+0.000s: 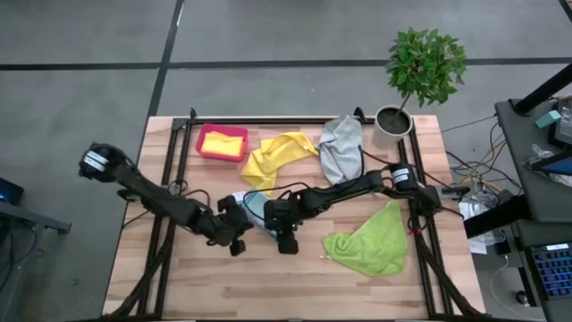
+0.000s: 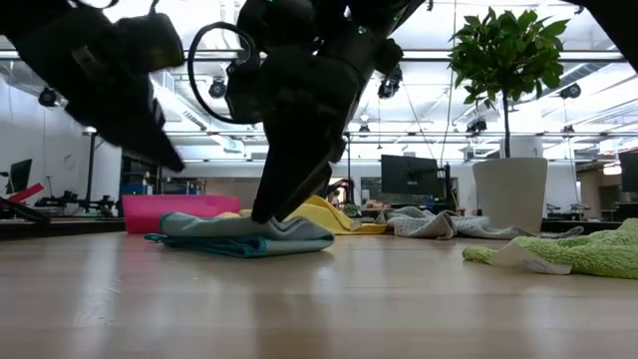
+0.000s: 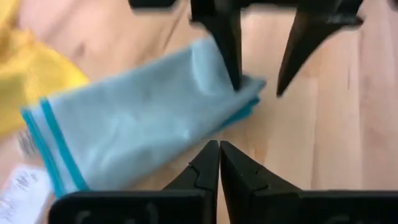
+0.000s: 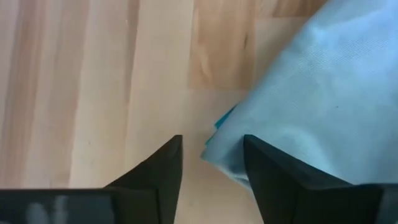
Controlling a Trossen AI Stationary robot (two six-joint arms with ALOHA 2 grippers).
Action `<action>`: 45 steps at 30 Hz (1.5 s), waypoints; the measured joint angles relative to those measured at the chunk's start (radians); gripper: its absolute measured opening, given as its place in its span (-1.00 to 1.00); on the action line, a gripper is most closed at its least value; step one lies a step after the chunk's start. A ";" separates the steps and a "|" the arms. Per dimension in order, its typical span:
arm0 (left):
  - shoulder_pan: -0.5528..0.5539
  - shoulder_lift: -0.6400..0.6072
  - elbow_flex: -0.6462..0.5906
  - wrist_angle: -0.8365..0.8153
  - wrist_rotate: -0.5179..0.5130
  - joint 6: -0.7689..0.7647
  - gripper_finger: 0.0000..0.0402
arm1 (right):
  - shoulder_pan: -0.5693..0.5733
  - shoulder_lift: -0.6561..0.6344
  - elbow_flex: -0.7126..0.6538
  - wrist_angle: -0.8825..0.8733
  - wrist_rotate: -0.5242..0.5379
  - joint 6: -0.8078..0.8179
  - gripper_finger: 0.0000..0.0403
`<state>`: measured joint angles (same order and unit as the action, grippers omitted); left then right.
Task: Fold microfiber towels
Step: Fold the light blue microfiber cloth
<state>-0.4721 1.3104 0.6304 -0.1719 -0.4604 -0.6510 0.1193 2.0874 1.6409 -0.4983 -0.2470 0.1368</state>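
Note:
A light blue towel (image 1: 256,207), folded into a flat stack with teal edge stripes (image 3: 59,149), lies on the table's middle. My right gripper (image 1: 288,234) is open at the towel's near corner (image 4: 214,146), one finger over the cloth and one over bare wood. My left gripper (image 1: 237,240) is shut and empty, raised above the table just left of the towel; it shows in its own wrist view (image 3: 219,155) and at the upper left of the low view (image 2: 130,100). My right gripper has one fingertip (image 3: 233,78) on the folded towel's near corner (image 3: 249,87), coming from above at a slant. Its other finger (image 3: 292,68) stands over bare wood beside the cloth. The towel lies flat on the table (image 2: 239,234) in several layers.
A pink-red bin (image 1: 222,142) with a yellow towel inside stands at the far left. A loose yellow towel (image 1: 277,156) and a grey one (image 1: 341,148) lie behind. A lime green towel (image 1: 371,240) lies crumpled at the right. A potted plant (image 1: 393,123) stands at the far right corner.

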 joint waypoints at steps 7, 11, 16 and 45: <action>0.031 -0.020 -0.001 -0.003 -0.184 0.103 -1.00 | -0.001 -0.040 0.000 -0.011 0.003 -0.002 -0.26; 0.060 0.046 -0.001 0.009 -0.185 0.108 -1.00 | 0.001 -0.053 0.000 -0.001 0.013 -0.007 -0.42; 0.074 0.147 -0.001 0.013 -0.175 0.106 -1.00 | 0.003 -0.044 -0.037 0.085 0.057 0.003 -0.68; 0.085 0.207 0.023 -0.029 0.172 -0.075 -1.00 | 0.044 -0.043 -0.129 -0.040 0.023 -0.167 -0.96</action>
<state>-0.3866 1.5178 0.6533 -0.2011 -0.2883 -0.7261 0.1634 2.0448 1.5118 -0.5381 -0.2243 -0.0300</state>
